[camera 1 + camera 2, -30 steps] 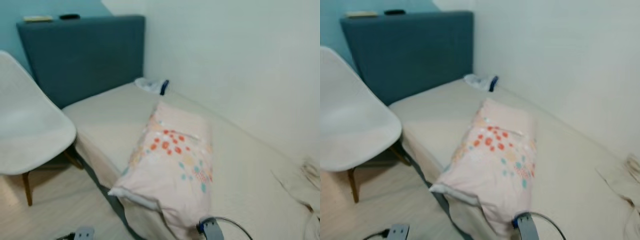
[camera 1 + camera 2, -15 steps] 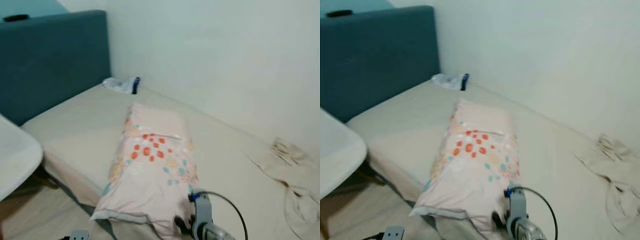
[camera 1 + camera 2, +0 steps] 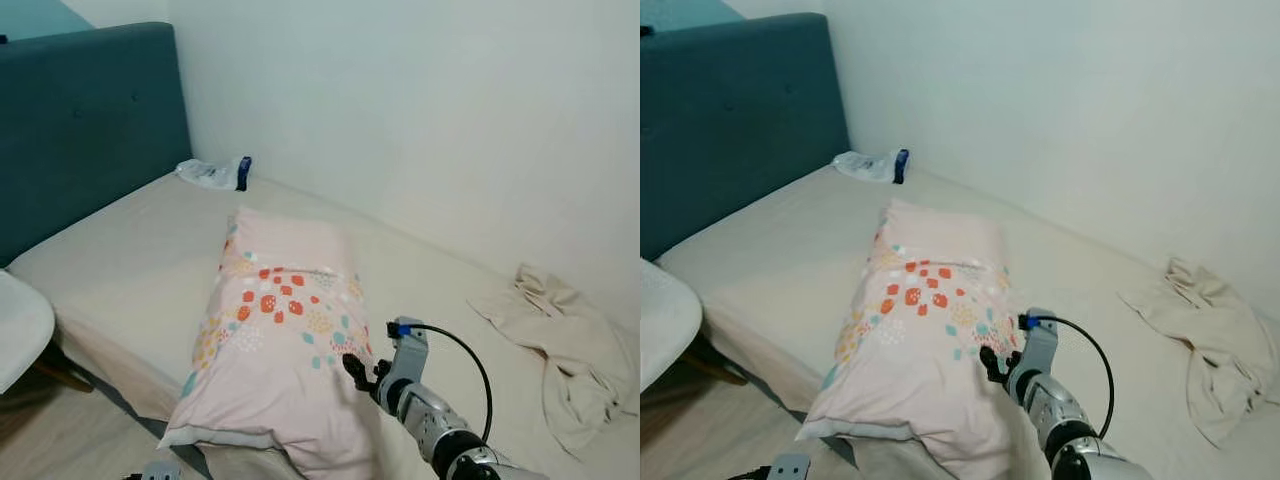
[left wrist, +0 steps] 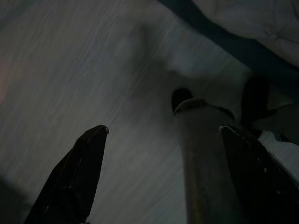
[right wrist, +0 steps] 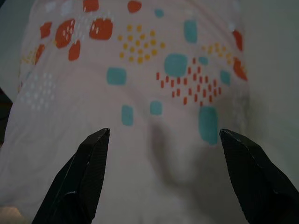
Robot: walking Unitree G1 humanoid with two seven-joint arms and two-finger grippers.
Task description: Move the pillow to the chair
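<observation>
Left eye view has the pillow (image 3: 280,330) lying centre frame on the bed (image 3: 130,260), the right gripper (image 3: 362,372) lower right at its right edge with fingers spread and empty, the chair (image 3: 15,335) at left edge, and the left gripper (image 4: 161,135) spread over dark floor.

Pillow (image 3: 282,328): pale pink, orange, yellow and teal spots; lies flat and lengthwise on the bed, its near end at the mattress edge.
Chair (image 3: 18,335): white seat, just beside the bed.
</observation>
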